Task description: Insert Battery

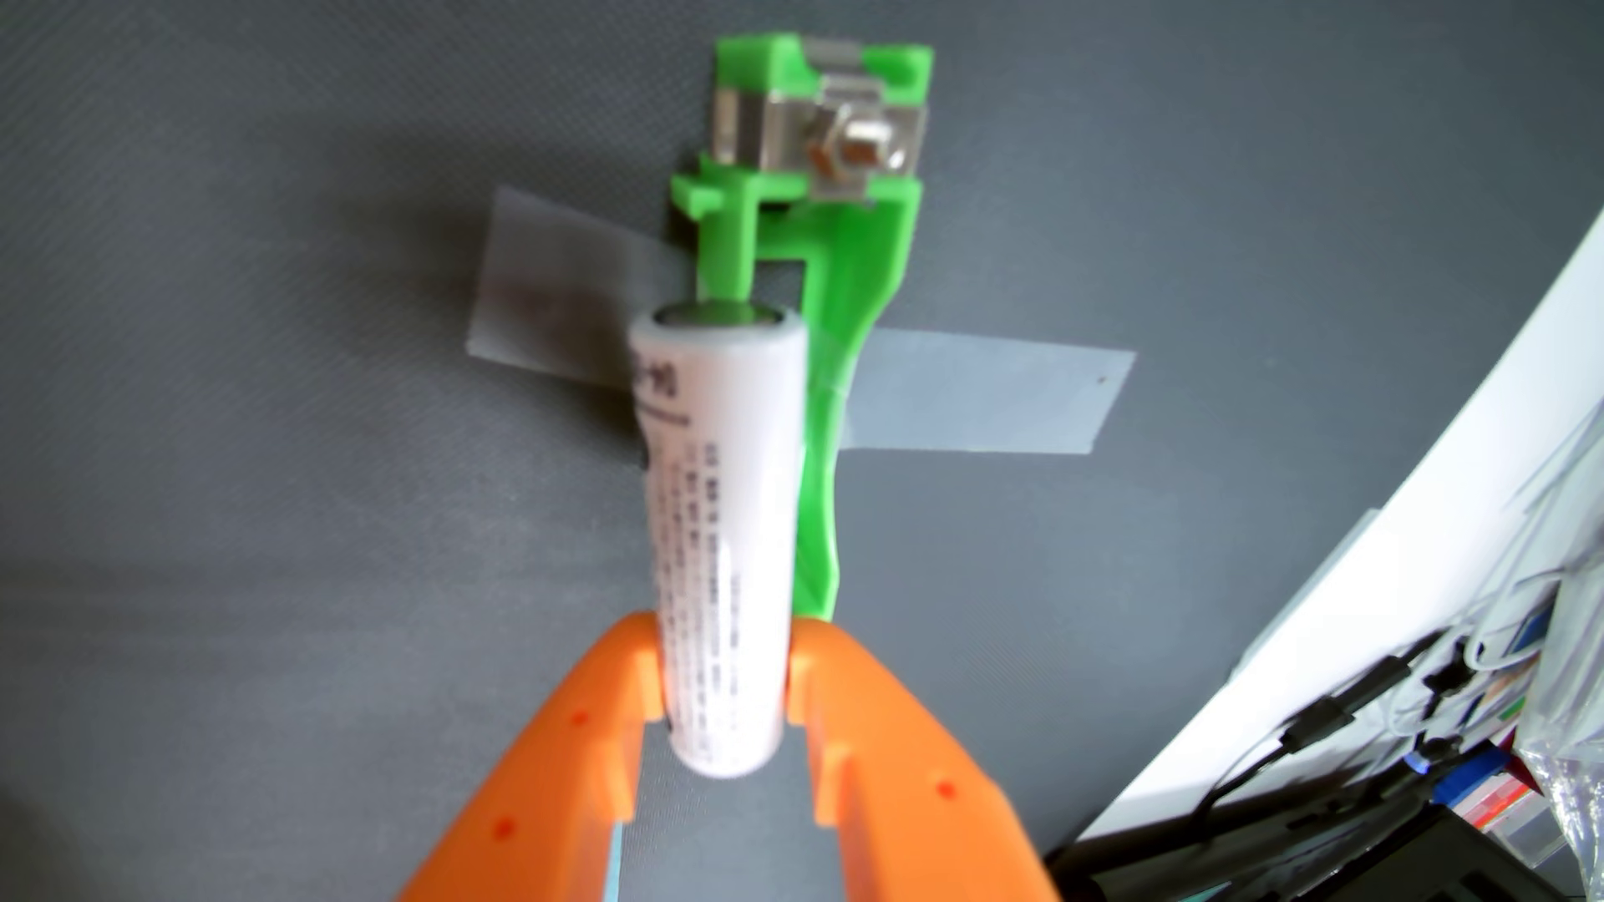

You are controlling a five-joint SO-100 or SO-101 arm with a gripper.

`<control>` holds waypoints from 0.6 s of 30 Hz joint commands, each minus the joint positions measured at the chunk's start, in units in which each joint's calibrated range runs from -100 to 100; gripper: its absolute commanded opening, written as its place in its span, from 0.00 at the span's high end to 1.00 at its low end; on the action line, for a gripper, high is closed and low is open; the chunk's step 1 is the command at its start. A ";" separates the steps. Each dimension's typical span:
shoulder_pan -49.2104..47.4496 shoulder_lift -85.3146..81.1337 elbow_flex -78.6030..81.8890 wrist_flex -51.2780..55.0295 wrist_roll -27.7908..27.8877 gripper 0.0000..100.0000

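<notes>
In the wrist view my orange gripper [727, 668] is shut on a white cylindrical battery [720, 520] with small grey print. It grips the battery's near end, and the battery points away from the camera. Behind and partly under the battery lies a green plastic battery holder [833, 347], taped to the grey mat. A metal contact clip with a screw [855, 143] sits at the holder's far end. The battery hovers above the holder's left rail, its far end near the holder's middle. The holder's near end is hidden by the battery and the fingers.
Strips of clear tape [981, 403] cross the grey mat [260, 434] and hold the holder down. A white table edge [1389, 538] runs diagonally at the right, with black cables and clutter [1389, 763] beyond it.
</notes>
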 commanded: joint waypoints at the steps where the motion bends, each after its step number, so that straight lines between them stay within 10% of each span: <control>1: -0.27 0.06 -2.91 -0.47 0.14 0.99; 18: -0.38 0.15 -3.72 -0.56 0.19 0.99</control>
